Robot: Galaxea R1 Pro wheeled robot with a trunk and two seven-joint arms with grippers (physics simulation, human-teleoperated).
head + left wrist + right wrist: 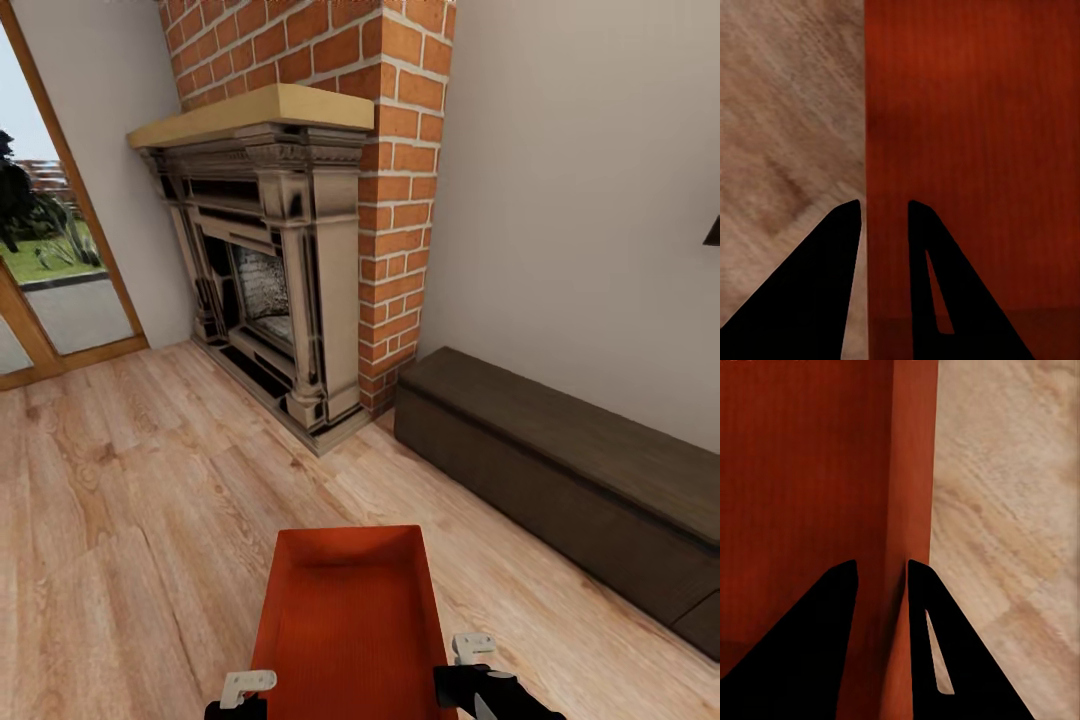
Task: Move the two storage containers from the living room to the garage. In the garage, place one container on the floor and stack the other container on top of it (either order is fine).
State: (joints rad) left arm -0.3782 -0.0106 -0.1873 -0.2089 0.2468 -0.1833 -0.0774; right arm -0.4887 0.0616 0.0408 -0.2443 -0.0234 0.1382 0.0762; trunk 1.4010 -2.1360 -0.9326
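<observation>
Plank-floored living room, brick fireplace, ribbed orange-red bin, left claw and right claw each pinching a thin wall

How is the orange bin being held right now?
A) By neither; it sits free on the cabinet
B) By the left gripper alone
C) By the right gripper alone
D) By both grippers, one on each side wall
D: the left gripper straddles one thin wall of the orange bin, and the right gripper straddles the opposite wall, over the wood floor.
</observation>
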